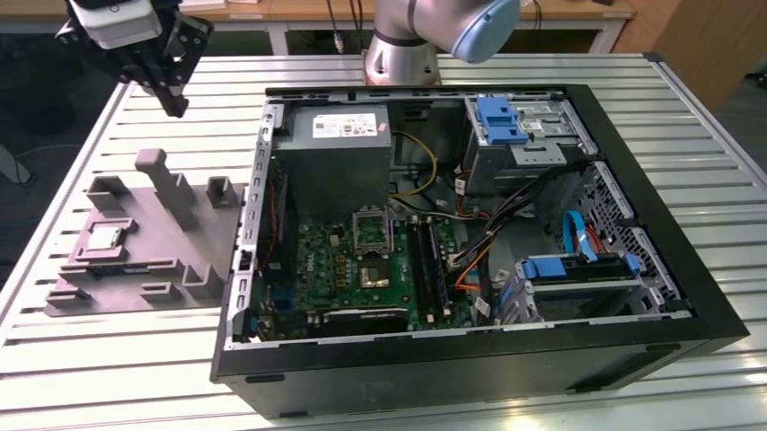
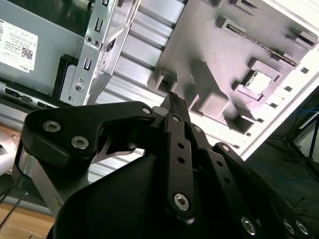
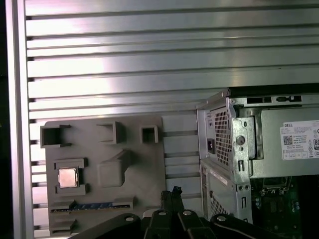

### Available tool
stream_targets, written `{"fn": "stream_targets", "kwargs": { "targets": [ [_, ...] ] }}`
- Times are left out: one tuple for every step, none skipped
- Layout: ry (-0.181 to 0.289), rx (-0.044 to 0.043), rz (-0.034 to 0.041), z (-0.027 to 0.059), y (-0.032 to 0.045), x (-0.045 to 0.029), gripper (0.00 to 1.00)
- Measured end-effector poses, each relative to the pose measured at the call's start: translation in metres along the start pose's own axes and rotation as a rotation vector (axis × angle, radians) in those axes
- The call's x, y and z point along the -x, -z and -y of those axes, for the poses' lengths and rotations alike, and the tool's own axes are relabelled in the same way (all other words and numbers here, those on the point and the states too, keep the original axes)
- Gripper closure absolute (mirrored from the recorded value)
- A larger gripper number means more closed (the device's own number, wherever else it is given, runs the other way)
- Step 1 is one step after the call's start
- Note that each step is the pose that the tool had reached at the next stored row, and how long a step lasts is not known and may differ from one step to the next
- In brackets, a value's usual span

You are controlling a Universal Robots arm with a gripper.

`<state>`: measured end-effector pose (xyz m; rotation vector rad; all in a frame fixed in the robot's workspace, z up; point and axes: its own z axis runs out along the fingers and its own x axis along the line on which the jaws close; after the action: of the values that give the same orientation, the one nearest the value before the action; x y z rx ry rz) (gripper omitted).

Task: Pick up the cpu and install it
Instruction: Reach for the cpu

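My black hand hangs clenched, empty, above a corner of the slatted metal tabletop; the small silvery square cpu lies well apart along that side edge.

Gripper aloft, cpu at rest.
The cpu lies (pale top up) in a grey tray on the slatted table, at the exterior view's left, just beside the open computer case; the gripper hangs farther back, fingers pinched together.
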<state>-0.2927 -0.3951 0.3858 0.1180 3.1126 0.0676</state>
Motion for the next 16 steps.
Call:
{"fn": "stream_targets", "kwargs": {
  "targets": [
    [0.000,0.0000,0.0000,0.0001,0.0000,-0.0005,0.89],
    [0.000,0.0000,0.0000,0.0001,0.0000,-0.0008,0.89],
    [0.000,0.0000,-0.0001,0.0001,0.0000,-0.0014,0.89],
    [0.000,0.0000,-0.0001,0.0002,0.0000,-0.0018,0.89],
    [0.000,0.0000,-0.0001,0.0002,0.0000,-0.0023,0.89],
    [0.000,0.0000,-0.0001,0.0002,0.0000,-0.0030,0.89],
    [0.000,0.0000,-0.0001,0.0003,0.0000,-0.0038,0.89],
    [0.000,0.0000,-0.0001,0.0004,0.0000,-0.0047,0.89],
    [0.000,0.0000,-0.0001,0.0004,-0.0001,-0.0056,0.89],
    [0.000,0.0000,-0.0002,0.0005,0.0000,-0.0061,0.89],
    [0.000,0.0000,-0.0002,0.0005,0.0000,-0.0066,0.89],
    [0.000,0.0000,-0.0001,0.0005,-0.0001,-0.0072,0.89],
    [0.000,-0.0001,-0.0003,0.0006,0.0000,-0.0078,0.89],
    [0.000,-0.0001,-0.0002,0.0007,0.0000,-0.0086,0.89],
    [0.000,0.0000,-0.0002,0.0007,0.0000,-0.0095,0.89],
    [0.000,-0.0001,-0.0002,0.0008,0.0000,-0.0103,0.89]
  ]
}}
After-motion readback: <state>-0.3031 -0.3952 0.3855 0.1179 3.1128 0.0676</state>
